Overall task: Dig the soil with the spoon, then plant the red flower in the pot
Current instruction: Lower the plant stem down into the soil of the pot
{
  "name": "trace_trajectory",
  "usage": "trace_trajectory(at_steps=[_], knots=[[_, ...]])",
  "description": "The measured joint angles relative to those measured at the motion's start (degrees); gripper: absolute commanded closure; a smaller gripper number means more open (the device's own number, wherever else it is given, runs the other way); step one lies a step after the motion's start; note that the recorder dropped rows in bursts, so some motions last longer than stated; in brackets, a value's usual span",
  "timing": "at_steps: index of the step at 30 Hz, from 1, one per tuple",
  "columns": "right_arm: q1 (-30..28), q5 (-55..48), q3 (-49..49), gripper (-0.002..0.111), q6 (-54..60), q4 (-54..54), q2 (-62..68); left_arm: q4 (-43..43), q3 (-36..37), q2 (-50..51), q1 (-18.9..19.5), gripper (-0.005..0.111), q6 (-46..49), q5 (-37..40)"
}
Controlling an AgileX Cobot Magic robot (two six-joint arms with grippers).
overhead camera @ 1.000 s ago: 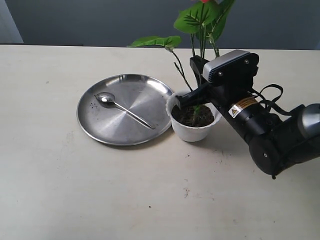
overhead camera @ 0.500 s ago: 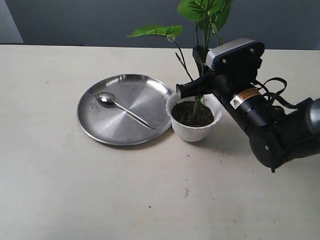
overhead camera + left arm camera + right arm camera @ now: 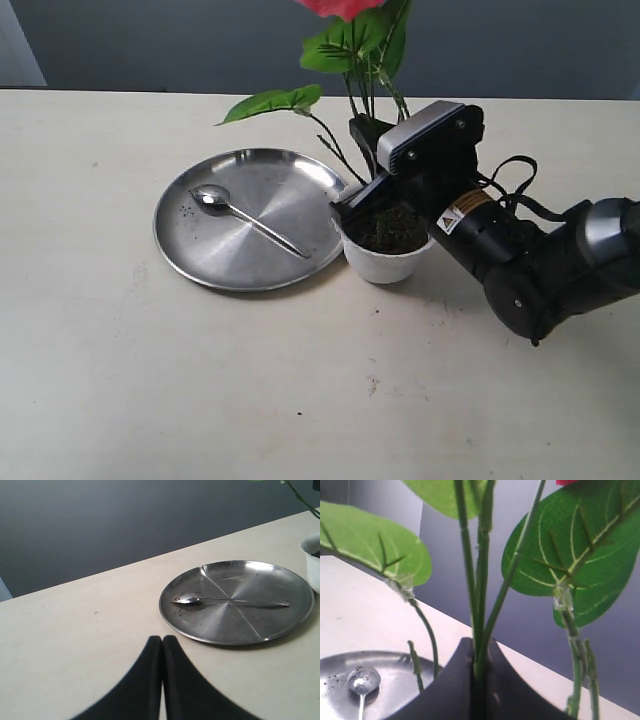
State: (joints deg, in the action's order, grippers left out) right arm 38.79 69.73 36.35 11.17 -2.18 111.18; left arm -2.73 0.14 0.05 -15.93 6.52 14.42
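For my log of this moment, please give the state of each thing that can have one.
Small steel spoon: lying in the round steel plate, not held.
Small white scalloped pot: upright, filled with dark soil.
Artificial red flower: upright, stems gripped above the soil.
Right tool: shut on the stems.
Left tool: shut, empty.

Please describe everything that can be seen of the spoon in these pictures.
The spoon is small, of shiny steel, with a rounded bowl and a thin straight handle. It lies flat on the round steel plate, its bowl near the plate's far left part and its handle running toward the white pot. A few dark soil crumbs lie on the plate beside the bowl. No gripper touches it.
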Motion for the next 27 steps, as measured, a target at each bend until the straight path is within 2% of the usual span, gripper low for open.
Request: trace_trajectory(at_steps=[9,16,23,27], knots=[[0.00,1.51,0.36,0.107,0.43,3.60,1.64,0.00,0.00,0.00,0.00,0.106,0.00,0.00],[-0.13,-3.78,0.91,0.107,0.52,8.16,1.51,0.00,0.00,0.00,0.00,0.106,0.00,0.00],[-0.21,-8.83,1.41,0.107,-1.06,1.74,0.77,0.00,0.00,0.00,0.00,0.106,0.00,0.00],[-0.21,-9.76,1.54,0.107,-2.76,1.74,0.65,0.00,0.00,0.00,0.00,0.106,0.00,0.00]])
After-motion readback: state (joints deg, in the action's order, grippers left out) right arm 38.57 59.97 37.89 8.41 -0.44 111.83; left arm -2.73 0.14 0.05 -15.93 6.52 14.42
